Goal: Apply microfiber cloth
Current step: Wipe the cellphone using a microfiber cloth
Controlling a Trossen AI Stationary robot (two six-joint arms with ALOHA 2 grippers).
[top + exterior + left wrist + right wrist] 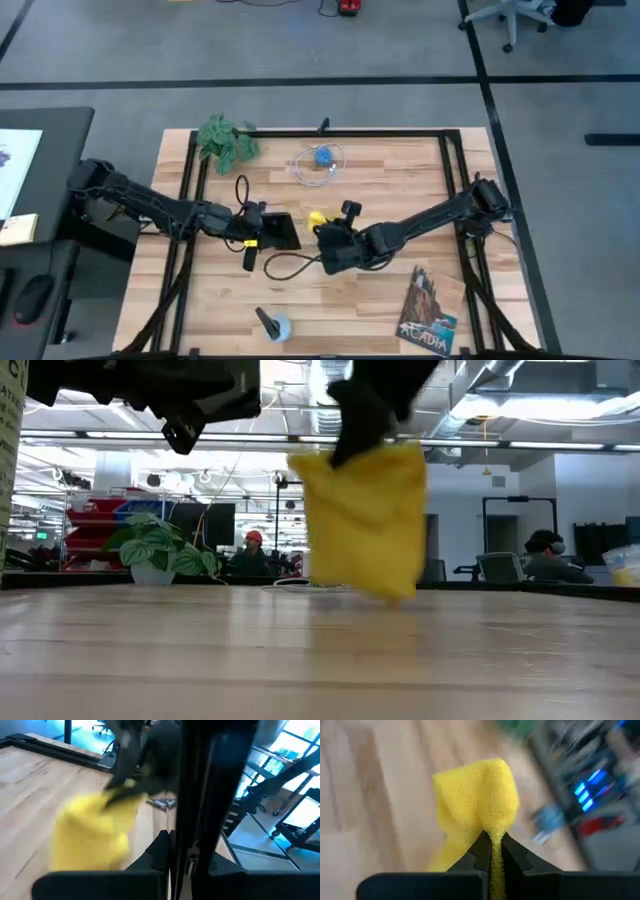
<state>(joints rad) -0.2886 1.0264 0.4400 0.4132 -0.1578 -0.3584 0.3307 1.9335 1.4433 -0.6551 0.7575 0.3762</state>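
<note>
The yellow microfiber cloth [365, 520] hangs rumpled from my right gripper [492, 851], which is shut on it over the table's middle [326, 236]. Just to its left, my left gripper [252, 238] is shut on a black smartphone [282, 232], held above the table. In the left wrist view the phone [195, 795] shows edge-on as a dark slab, with the cloth [95, 830] beside it. A little of the cloth [317, 218] shows next to the right gripper from above. My left gripper pinches the smartphone's lower end [187, 852] between its two fingers, coming from the table's left. The phone stands edge-on out of the fingers. My right gripper pinches a bunched fold of the cloth's top [492, 840] between its two fingers, from above. The cloth hangs slack below them; I cannot tell whether its lower end [395, 592] touches the table.
A green potted plant [228, 140] stands at the far left, and a blue object with a clear cord [322, 157] at the far middle. A black cable [290, 264] loops under the grippers. Near the front edge lie a book [428, 312] and a blue-grey object [272, 324].
</note>
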